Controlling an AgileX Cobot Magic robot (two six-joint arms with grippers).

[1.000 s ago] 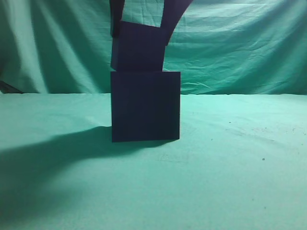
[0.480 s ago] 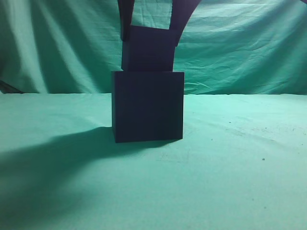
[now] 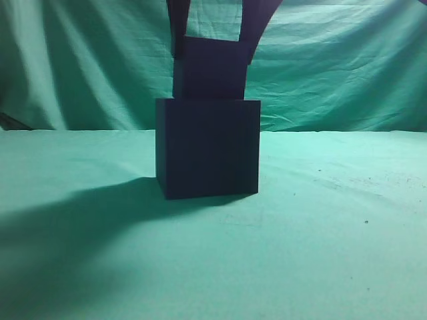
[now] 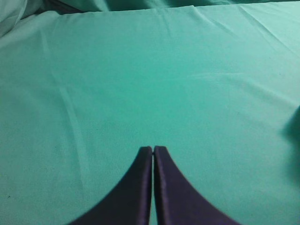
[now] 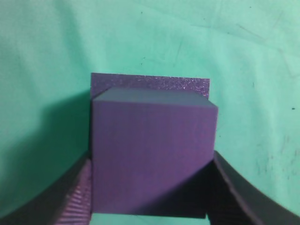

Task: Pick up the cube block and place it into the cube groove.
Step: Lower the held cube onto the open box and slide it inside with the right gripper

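The cube block, dark purple, is held from above between the two dark fingers of my right gripper. Its underside meets the top edge of the cube groove, the large near-black box on the green cloth. In the right wrist view the cube block fills the space between the fingers of the right gripper. The cube groove's speckled purple top shows just behind it. My left gripper is shut and empty over bare cloth. It is not visible in the exterior view.
A green cloth covers the table, and a wrinkled green curtain hangs behind it. The arm casts a dark shadow to the left of the box.
My right gripper with the cube block has moved to the right and slightly down onto the box. The box's right edge has shifted a little to the right.
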